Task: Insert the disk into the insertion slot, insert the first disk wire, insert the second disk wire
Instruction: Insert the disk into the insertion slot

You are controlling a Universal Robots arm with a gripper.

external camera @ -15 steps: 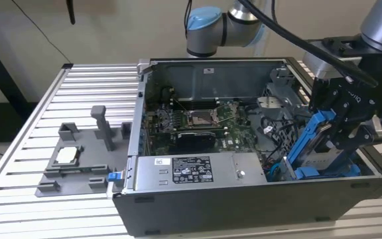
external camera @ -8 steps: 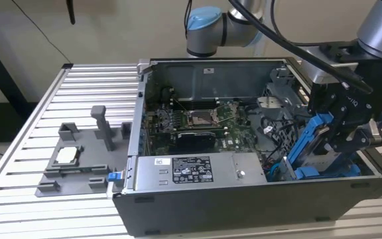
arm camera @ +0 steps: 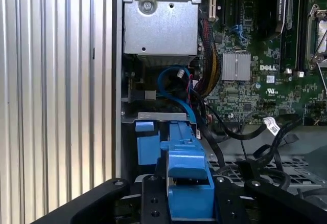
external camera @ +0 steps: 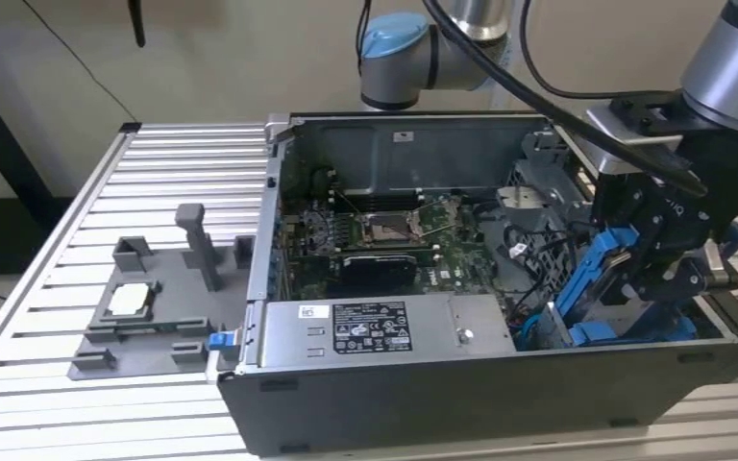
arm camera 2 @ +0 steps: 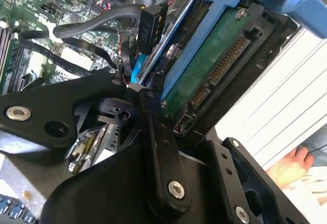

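In the exterior view my gripper (external camera: 628,280) is shut on the disk (external camera: 596,274), which hangs tilted on edge over the case's corner at the view's right. In the first wrist view the disk's blue carrier (arm camera: 187,175) sits between my two black fingers (arm camera: 153,199). The second wrist view shows the disk's green circuit-board underside (arm camera 2: 217,63) with its connector edge bare. The insertion slot (arm camera: 147,144), grey sheet metal with blue fittings, lies just beyond the carrier. A black power plug (arm camera 2: 146,29) and a blue data cable (arm camera: 174,88) hang loose beside the slot.
The open computer case (external camera: 472,384) stands on a slatted aluminium table (external camera: 164,182). A grey power-supply box (external camera: 369,331) lies beside the slot, the motherboard (external camera: 388,230) behind it. A grey fixture tray (external camera: 151,307) sits at the exterior view's left. A person's foot (arm camera 2: 292,165) shows outside the case.
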